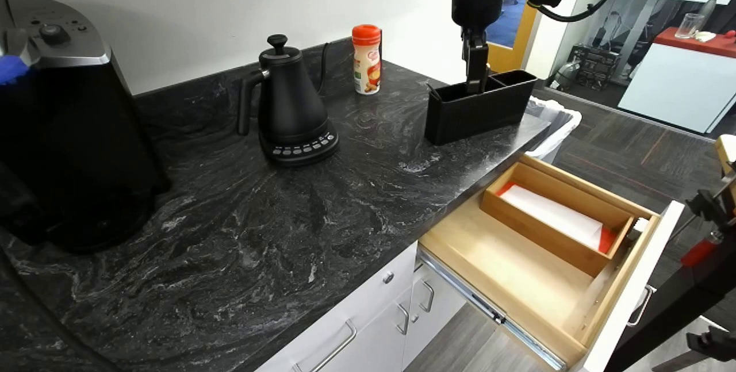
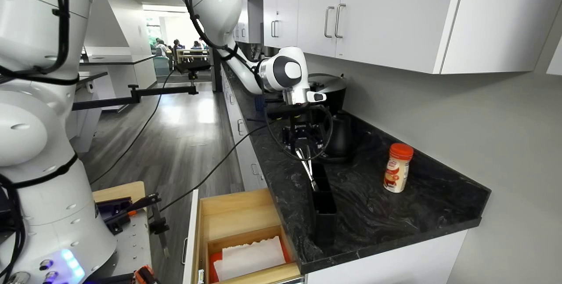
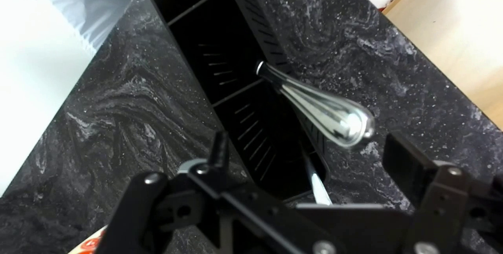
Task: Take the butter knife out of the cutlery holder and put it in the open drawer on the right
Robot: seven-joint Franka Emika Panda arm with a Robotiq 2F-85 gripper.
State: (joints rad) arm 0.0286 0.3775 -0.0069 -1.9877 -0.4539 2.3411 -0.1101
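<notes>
The black cutlery holder stands near the end of the dark counter; it shows in an exterior view and the wrist view. A silvery utensil with a broad rounded handle leans out over its side. A thinner silvery utensil rises from its end compartment. I cannot tell which is the butter knife. My gripper is open above that end, fingers wide apart, with the thin utensil in view between them. In an exterior view my gripper reaches the holder's rim. The open drawer shows in both exterior views.
A black kettle and a red-capped creamer bottle stand on the counter. A coffee machine is farther along. A wooden tray with white paper sits inside the drawer. A bagged bin stands beyond the counter end.
</notes>
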